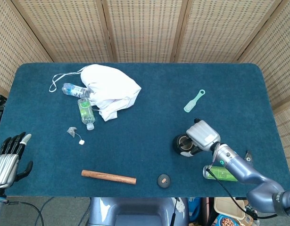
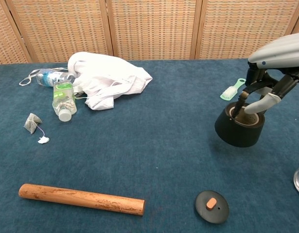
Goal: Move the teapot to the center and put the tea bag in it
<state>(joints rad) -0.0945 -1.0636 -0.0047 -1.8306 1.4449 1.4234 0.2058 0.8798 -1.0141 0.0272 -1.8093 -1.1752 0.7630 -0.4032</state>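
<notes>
Black teapot hangs from right hand over open cloth.

Perhaps a lab: blue-felt table, wicker screens.

Bare blue cloth spans the table's middle; the round black lid and wooden rolling pin line the near edge.
</notes>
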